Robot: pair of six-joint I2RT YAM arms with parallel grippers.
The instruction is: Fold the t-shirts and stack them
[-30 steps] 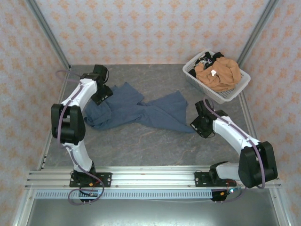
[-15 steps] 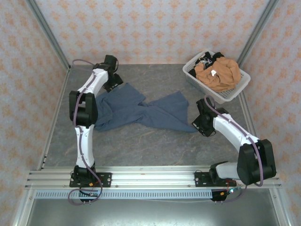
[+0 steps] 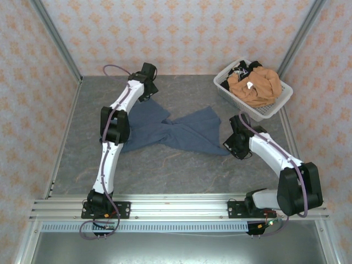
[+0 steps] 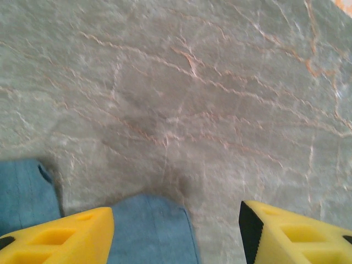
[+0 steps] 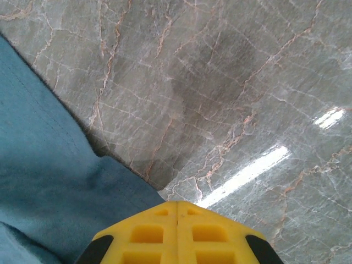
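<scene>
You have the spread t-shirt lying mid-way across the table, the basket behind it in the far right corner with other t-shirts heaped in it, the left gripper over the shirt's far edge, and the right gripper just beside its right end.

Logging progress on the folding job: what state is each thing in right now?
Slate-blue cloth t-shirt: unfolded, rumpled, spread out.
Orange-tan t-shirt with white tag: crumpled, in the basket.
White plastic lattice basket: upright, loaded.
Left end effector: open, above the blue shirt's far edge.
Right end effector: shut, at the blue shirt's right edge.
</scene>
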